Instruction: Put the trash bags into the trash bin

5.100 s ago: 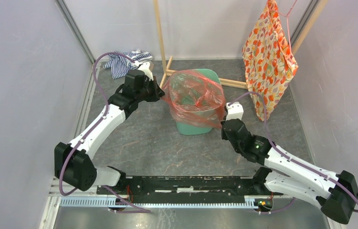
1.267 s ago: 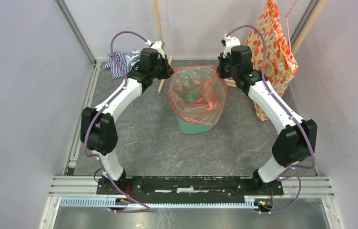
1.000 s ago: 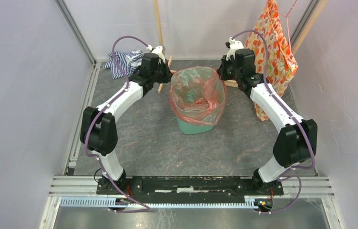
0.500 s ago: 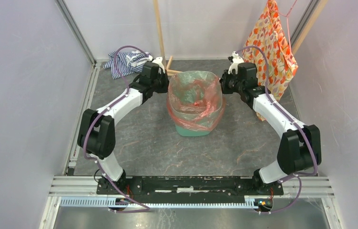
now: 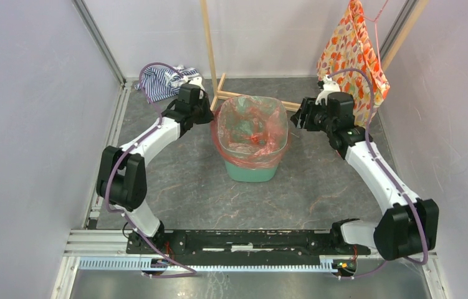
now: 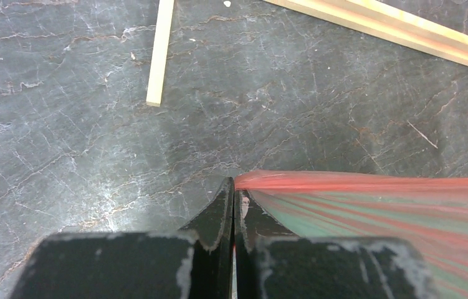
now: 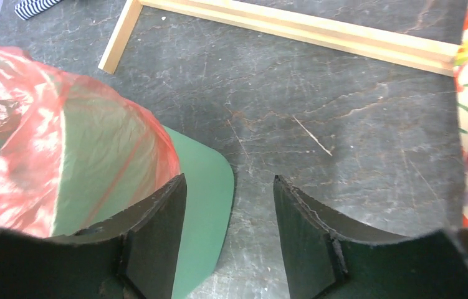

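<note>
A: where's the trash bag [image 5: 248, 122] at?
B: lining the trash bin [image 5: 251, 170] on my feed, rim folded over. My left tool [image 6: 232, 188] pinches its edge tight, right tool [image 7: 228, 182] gapes wide, holding nothing

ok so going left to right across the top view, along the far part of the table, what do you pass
blue-and-white striped cloth → left gripper → red-orange trash bag draped over the mint-green trash bin → right gripper → orange floral cloth
</note>
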